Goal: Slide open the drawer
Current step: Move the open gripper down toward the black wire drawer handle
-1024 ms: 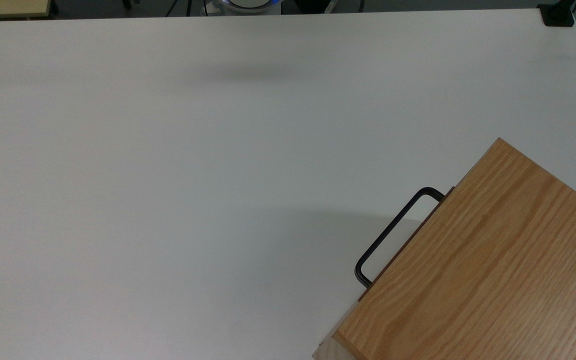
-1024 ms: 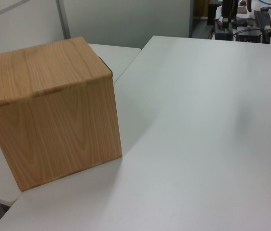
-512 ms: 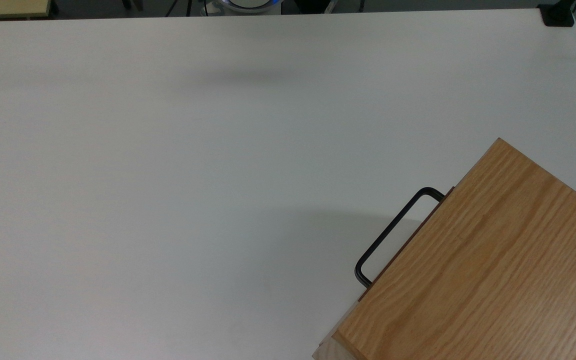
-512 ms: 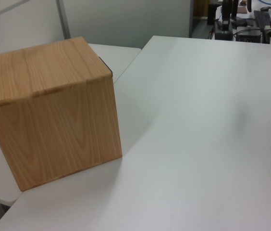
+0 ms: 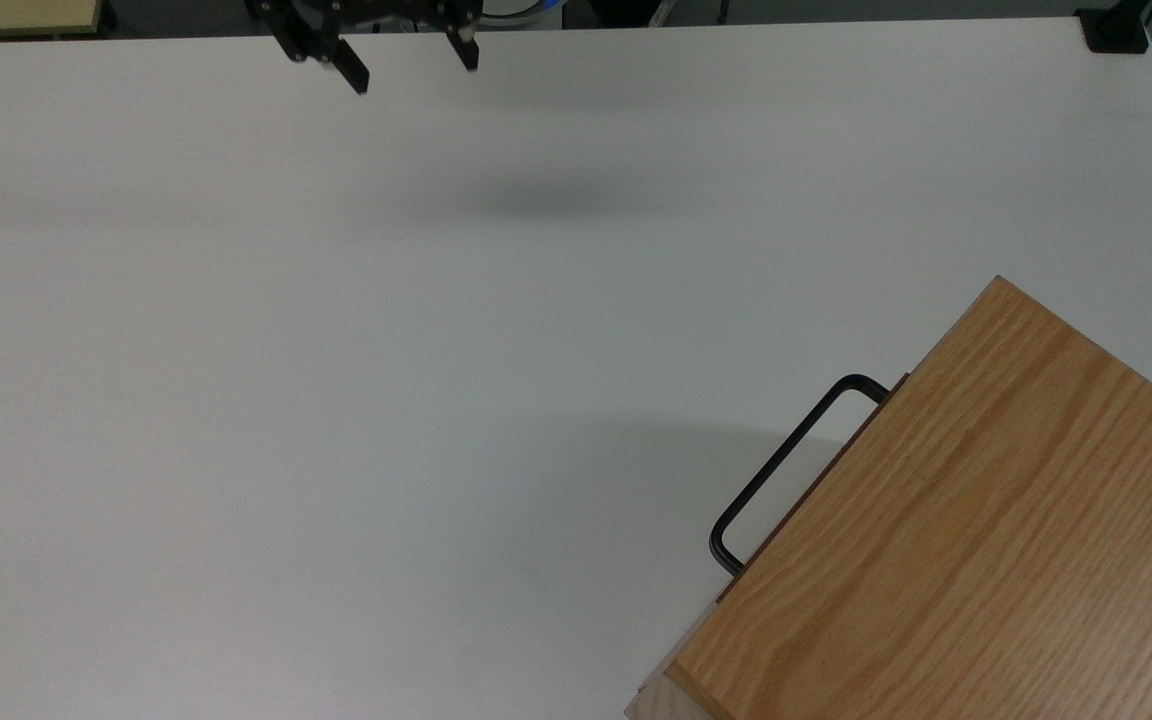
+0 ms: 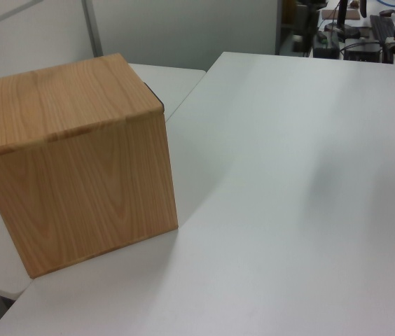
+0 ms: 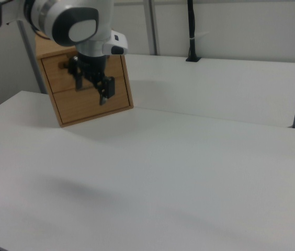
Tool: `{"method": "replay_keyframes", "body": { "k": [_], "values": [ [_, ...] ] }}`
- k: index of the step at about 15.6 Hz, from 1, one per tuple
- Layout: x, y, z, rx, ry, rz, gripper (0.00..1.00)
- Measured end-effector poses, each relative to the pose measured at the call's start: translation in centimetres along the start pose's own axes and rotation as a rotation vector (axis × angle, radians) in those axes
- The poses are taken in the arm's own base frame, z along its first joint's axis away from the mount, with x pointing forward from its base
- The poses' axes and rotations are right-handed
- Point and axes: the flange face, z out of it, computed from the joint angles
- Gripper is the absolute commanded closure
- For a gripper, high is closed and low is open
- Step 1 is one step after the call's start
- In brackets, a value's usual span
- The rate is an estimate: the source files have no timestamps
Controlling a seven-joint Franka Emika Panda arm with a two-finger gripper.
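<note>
One pincer (image 5: 408, 68), fingers apart, at top view's upper edge; drawer (image 5: 804, 470) well apart, lower right.

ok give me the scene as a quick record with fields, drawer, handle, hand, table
drawer: shut, front flush in the wooden cabinet
handle: black wire handle sticks out from the cabinet's front, nothing touching it
hand: hand open, holding nothing, at the top view's upper edge, far from the handle
table: white table, cabinet at the top view's lower right
task state: drawer not yet opened
</note>
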Motion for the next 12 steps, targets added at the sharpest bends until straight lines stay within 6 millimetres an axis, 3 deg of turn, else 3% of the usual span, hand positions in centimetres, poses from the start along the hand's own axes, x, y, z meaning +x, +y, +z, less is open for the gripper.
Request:
{"method": "replay_keyframes", "body": {
  "k": [3, 5, 8, 12],
  "values": [
    [3.0, -0.7, 1.3, 0.104, 0.133, 0.203, 0.00],
    [4.9, -2.3, 3.1, 0.149, 0.208, 0.307, 0.00],
    [7.5, -6.8, 7.6, 0.173, 0.313, 0.413, 0.00],
    [10.1, -13.3, 12.1, 0.214, 0.401, 0.469, 0.00]
  ]
}}
